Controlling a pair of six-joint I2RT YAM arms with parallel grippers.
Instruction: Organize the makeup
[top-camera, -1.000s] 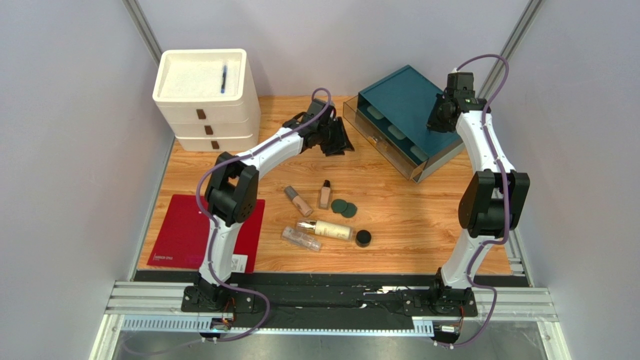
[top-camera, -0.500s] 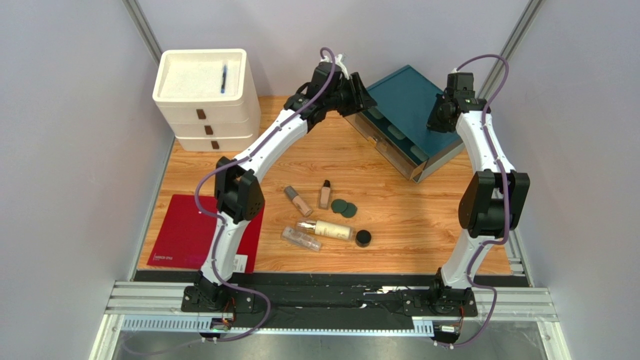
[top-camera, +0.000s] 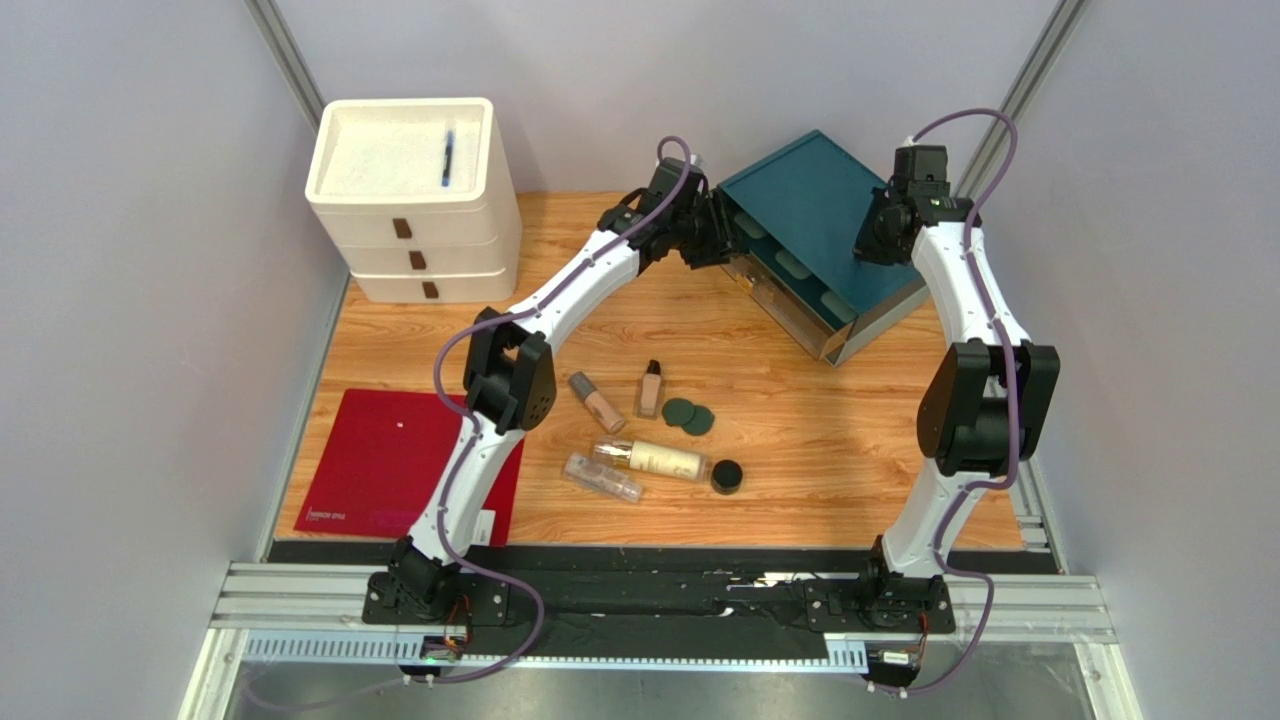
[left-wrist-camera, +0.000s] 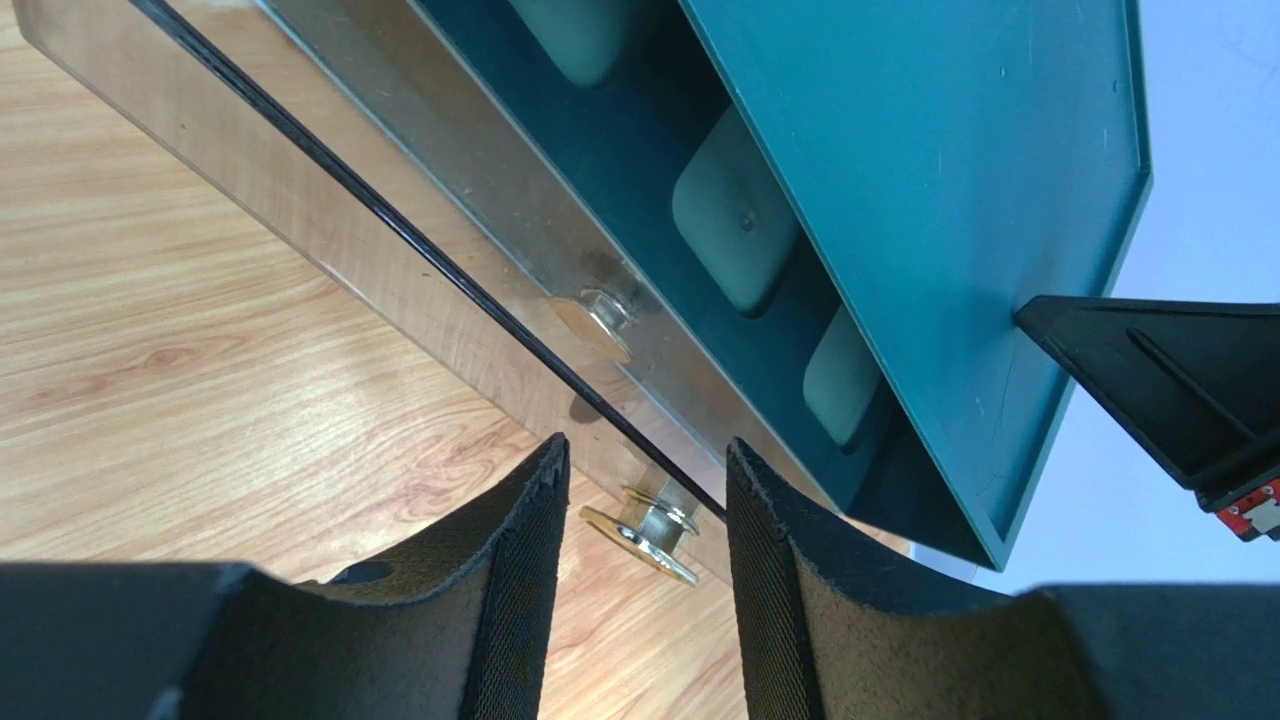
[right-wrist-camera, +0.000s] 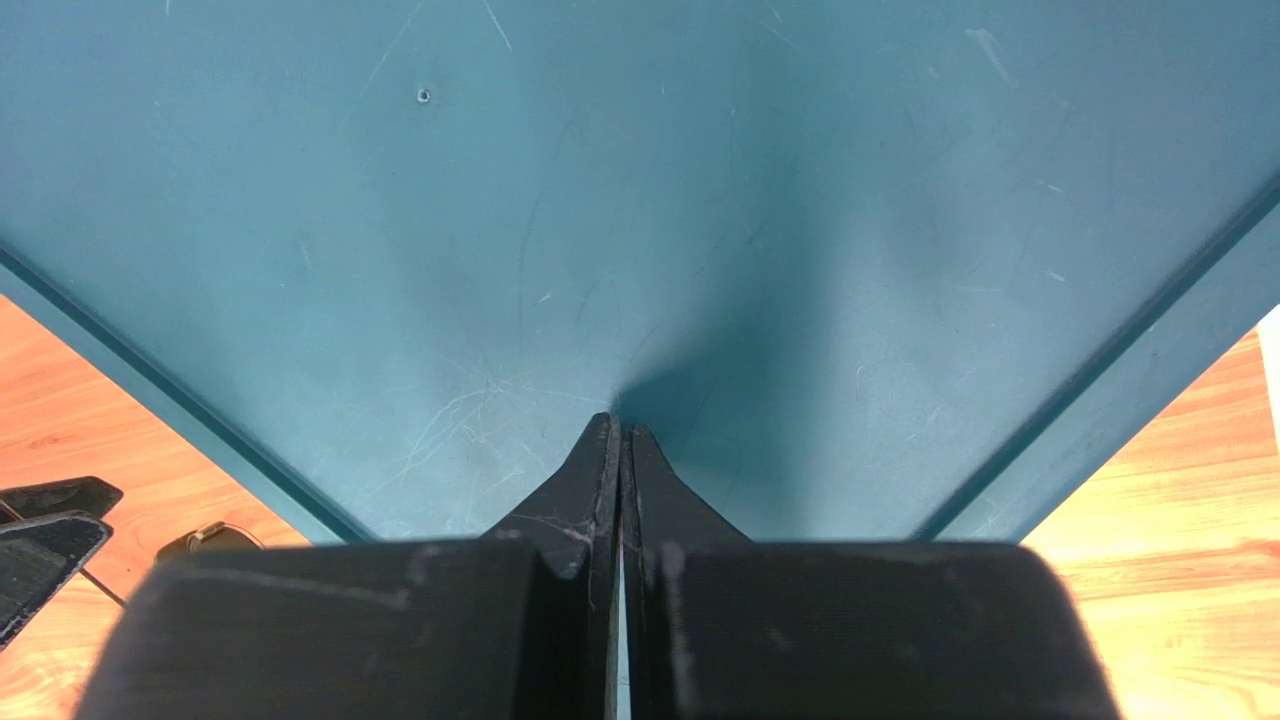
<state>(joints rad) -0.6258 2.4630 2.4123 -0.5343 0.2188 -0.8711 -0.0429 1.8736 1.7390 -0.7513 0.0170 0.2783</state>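
Wooden surface (top-camera: 842, 450) under two arms. Back R: teal drawer box (top-camera: 812, 188) w/ clear front. Back L: white drawer stack (top-camera: 403, 158). Front L: red mat (top-camera: 376, 458), flat. On box top: R gripper (right-wrist-camera: 619, 428), clenched tight, tips pressing the lid. At box's clear front: L gripper (left-wrist-camera: 643, 450), released, fingers apart. Mid-surface, well apart from box, makeup lying loose: cream gold-necked bottle (top-camera: 654, 458) on its side, clear bottle (top-camera: 601, 479) just beside it toward near edge; behind them, L beige foundation bottle (top-camera: 597, 402) and R beige foundation bottle (top-camera: 651, 389); two dark-green discs (top-camera: 688, 416) touching, R of those; black round jar (top-camera: 727, 477) at R end of cream bottle. Atop white stack: blue pen (top-camera: 448, 155). Between L gripper's fingers: small gold knob (left-wrist-camera: 643, 528) on clear front, not visibly touched.
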